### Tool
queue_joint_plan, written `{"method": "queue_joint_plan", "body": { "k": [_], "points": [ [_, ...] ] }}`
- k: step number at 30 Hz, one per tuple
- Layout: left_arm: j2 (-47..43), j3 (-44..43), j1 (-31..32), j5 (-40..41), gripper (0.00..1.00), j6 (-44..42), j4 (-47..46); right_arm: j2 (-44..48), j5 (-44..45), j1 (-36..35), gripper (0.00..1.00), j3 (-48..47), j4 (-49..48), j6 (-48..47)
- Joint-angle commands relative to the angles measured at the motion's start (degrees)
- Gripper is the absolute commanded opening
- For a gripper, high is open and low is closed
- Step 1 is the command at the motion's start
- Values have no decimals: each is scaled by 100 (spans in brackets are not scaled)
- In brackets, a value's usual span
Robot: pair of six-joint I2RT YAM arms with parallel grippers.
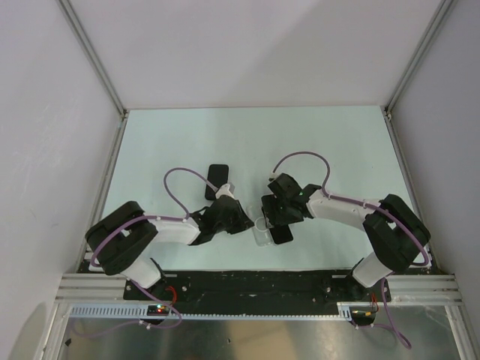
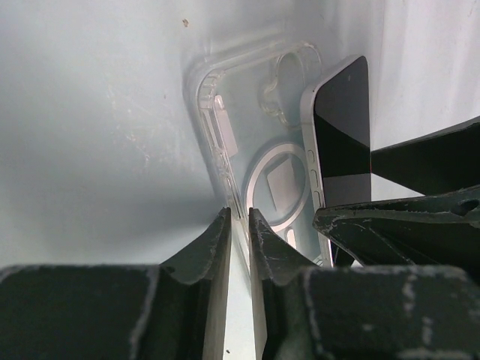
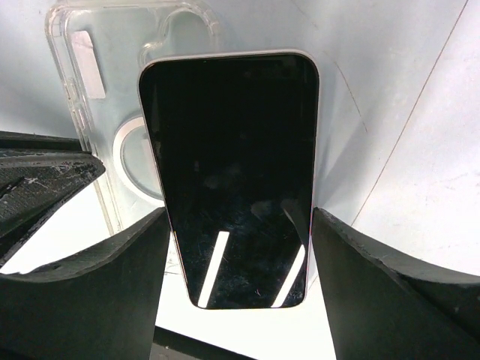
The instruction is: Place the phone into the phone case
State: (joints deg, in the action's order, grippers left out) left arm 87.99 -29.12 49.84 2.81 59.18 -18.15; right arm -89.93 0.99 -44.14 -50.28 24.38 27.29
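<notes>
**Right wrist view: phone clamped just over the case, not yet seated**

Right wrist view shows the slim black-screened phone with a pale metal rim (image 3: pixel 229 165) between the fingers of the right gripper (image 3: pixel 238 225), which clamps it by its long edges near the lower end. The phone hangs tilted over the right side of the clear, soft-plastic phone case with a white magnet ring (image 2: pixel 251 135). The case lies open side up on the table. Whether the phone's edge touches the case wall, I cannot tell. The left gripper (image 2: pixel 238 225) is drawn narrow, nipping one side wall of the case about midway along its length.

The phone sits off to the right of the pocket, so the step seems to call for sliding it across until the rims line up, with the camera end toward the cut-out. Tucking one long edge under the lip first and then lowering the phone flat looks safer than dropping it square. The case looks pliable, so a hard pinch from the left could bow its wall inward and narrow the opening. A light hold that only stops the case sliding should be enough.

Under it all is a pale mint-white matte tabletop (image 1: pixel 315 142), faintly scuffed in the wrist views. A small flat black rectangular object (image 1: pixel 216 182) lies just beyond the left gripper, apart from the case. Pale grey wall panels (image 1: pixel 225 52) close in three sides, joined by aluminium corner posts (image 1: pixel 94 56).
</notes>
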Motion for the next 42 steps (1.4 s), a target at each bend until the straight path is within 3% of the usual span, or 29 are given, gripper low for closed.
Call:
{"method": "queue_joint_plan", "body": {
  "k": [1, 26, 42],
  "points": [
    [40, -147, 129, 35, 19, 109, -93, 44, 284, -155, 70, -419, 306, 195],
    [-293, 56, 450, 469, 18, 644, -259, -319, 203, -457, 70, -912, 633, 736],
    [-784, 477, 483, 775, 32, 658, -304, -400, 433, -575, 74, -927, 486, 1206]
  ]
}}
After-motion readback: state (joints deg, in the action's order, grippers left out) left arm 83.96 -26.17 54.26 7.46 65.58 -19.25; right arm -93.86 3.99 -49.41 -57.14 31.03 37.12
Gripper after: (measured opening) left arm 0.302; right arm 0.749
